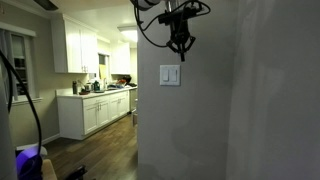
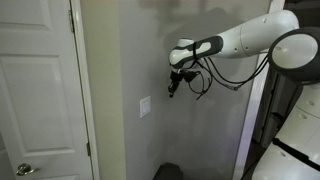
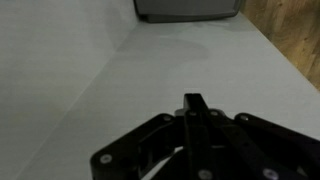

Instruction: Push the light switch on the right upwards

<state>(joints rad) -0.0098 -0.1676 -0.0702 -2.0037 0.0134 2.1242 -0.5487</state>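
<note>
Gripper fingers seem drawn together into one narrow dark prong in the wrist view, with nothing held between them. That view looks along the pale wall, and no switch shows in it. At its far end are only a dark grey object and a strip of wooden floor.

In an exterior view the gripper hangs tip-down just above the wall plate, near it but apart, and about in line with its right half. The light switch is the right-hand paddle in that plate, with its twin paddle just to the left. The picture is too small to show which way either one is tipped. Each paddle's long axis runs up and down the wall, so the switch lies straight below the fingertips.

In an exterior view from another angle, the gripper sits above and to the right of the plate and looks clear of the wall. By my reading, the tip must drop past the plate, close in on the lower end of the right paddle, and only then drive upward. Drifting left would catch the twin.

Farther off stand white kitchen cabinets and a white door.
</note>
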